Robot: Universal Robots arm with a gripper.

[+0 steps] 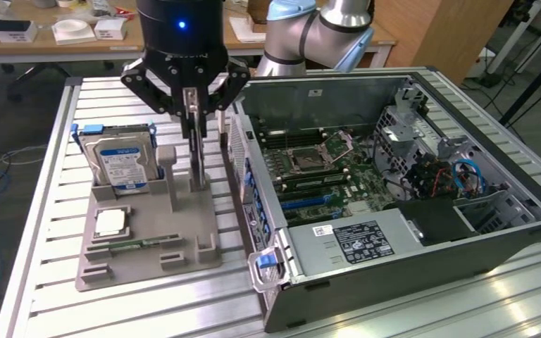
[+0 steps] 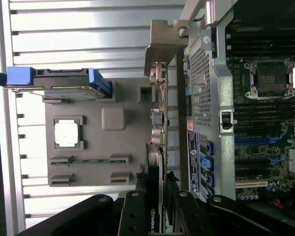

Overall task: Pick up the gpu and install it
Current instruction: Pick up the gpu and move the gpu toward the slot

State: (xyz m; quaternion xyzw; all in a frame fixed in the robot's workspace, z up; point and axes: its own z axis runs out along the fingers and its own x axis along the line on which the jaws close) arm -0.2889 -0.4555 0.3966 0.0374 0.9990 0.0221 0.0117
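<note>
The gripper [image 1: 198, 113] was black, with a blue light glowing above it. The gpu [image 1: 196, 158] was dark, its bracket pale metal. The hard drive [image 1: 120, 165] was silver under a blue-and-white label, with blue rails. The holder [image 1: 148, 246] was plain grey and the table [image 1: 50, 211] ribbed pale aluminium. The motherboard [image 1: 341, 172] was green with blue slots, inside the black computer case [image 1: 421, 260].

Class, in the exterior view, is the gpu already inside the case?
No: the gpu is held above the gray holder outside the case, in the gripper.
</note>
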